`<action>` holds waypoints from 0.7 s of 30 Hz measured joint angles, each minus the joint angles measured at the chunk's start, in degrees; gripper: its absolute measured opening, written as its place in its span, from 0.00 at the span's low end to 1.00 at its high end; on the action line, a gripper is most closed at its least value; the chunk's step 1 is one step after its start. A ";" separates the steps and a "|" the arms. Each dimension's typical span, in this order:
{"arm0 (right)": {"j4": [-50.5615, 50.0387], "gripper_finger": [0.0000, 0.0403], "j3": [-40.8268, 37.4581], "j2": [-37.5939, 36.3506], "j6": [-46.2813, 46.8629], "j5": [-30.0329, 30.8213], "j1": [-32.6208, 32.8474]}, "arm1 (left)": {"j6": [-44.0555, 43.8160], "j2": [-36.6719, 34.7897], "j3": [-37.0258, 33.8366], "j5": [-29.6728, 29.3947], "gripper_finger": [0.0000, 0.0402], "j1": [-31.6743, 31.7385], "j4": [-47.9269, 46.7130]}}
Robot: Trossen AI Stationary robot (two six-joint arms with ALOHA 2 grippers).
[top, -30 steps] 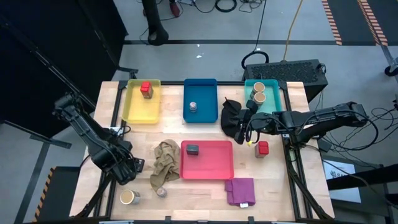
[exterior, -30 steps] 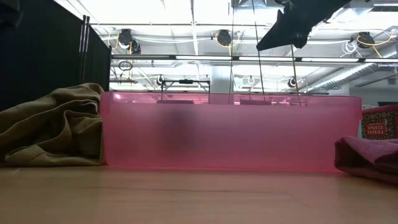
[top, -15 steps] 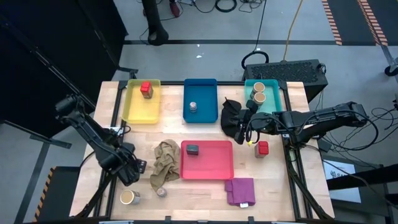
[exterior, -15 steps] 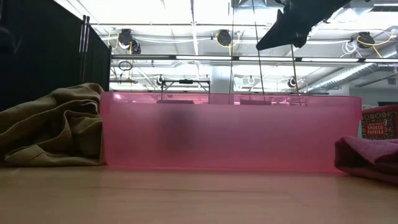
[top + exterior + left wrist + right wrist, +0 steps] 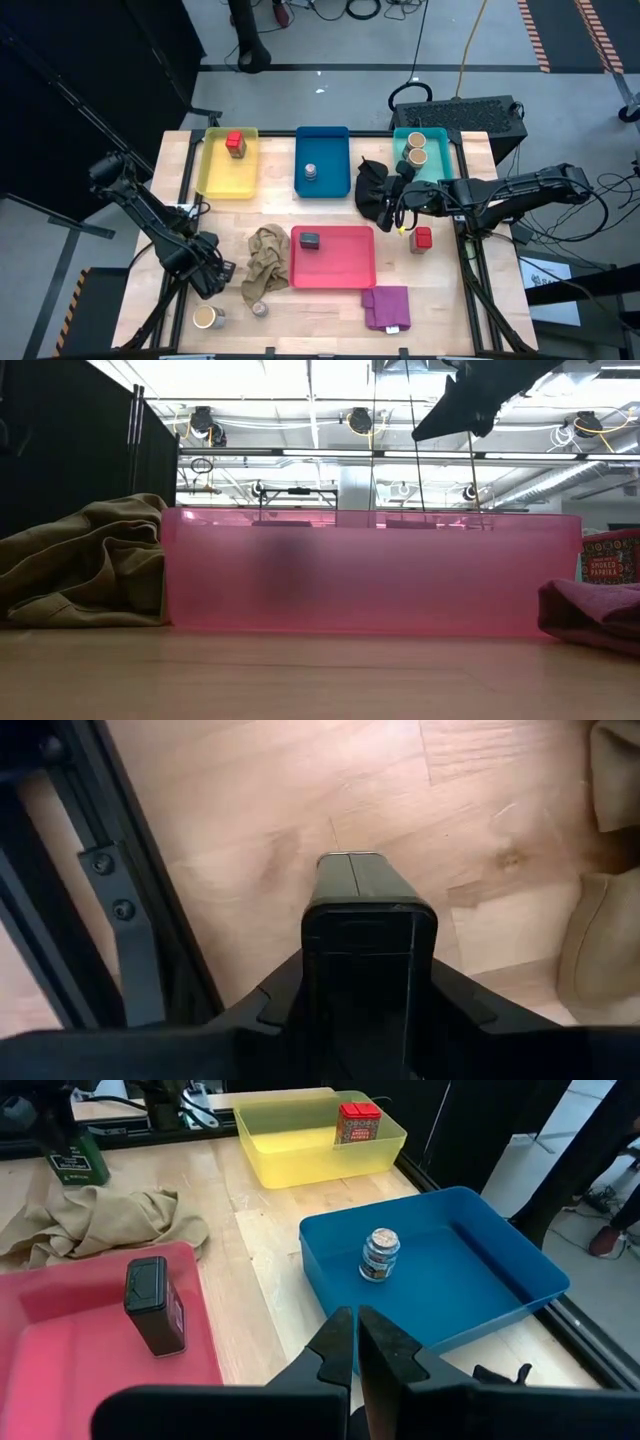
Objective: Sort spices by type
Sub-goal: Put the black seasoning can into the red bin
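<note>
My left gripper (image 5: pixel 207 277) is closed on a dark green tin, low over bare wood left of the beige cloth (image 5: pixel 264 260); the tin shows in the left wrist view (image 5: pixel 368 905). A tan jar (image 5: pixel 207 317) and a silver tin (image 5: pixel 259 309) stand on the table near it. My right gripper (image 5: pixel 398 196) is shut and empty, up above the black cloth (image 5: pixel 372 190), and shows in the right wrist view (image 5: pixel 356 1342). A red cube (image 5: pixel 421 239) stands on the table right of the pink tray (image 5: pixel 335 275), which holds a dark grey tin (image 5: pixel 310 239).
The yellow tray (image 5: pixel 215 180) holds a red cube (image 5: pixel 235 143). The blue tray (image 5: pixel 325 190) holds a silver tin (image 5: pixel 310 172). The teal tray (image 5: pixel 440 165) holds two tan jars (image 5: pixel 416 149). A purple cloth (image 5: pixel 387 307) lies near the front edge. Frame rails run along both table sides.
My left gripper has gone down a little, closing on the dark green tin.
</note>
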 joint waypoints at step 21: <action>-21.90 0.00 0.02 -0.59 19.56 -1.38 6.00 | 49.19 4.44 33.28 -16.92 0.32 17.00 -0.56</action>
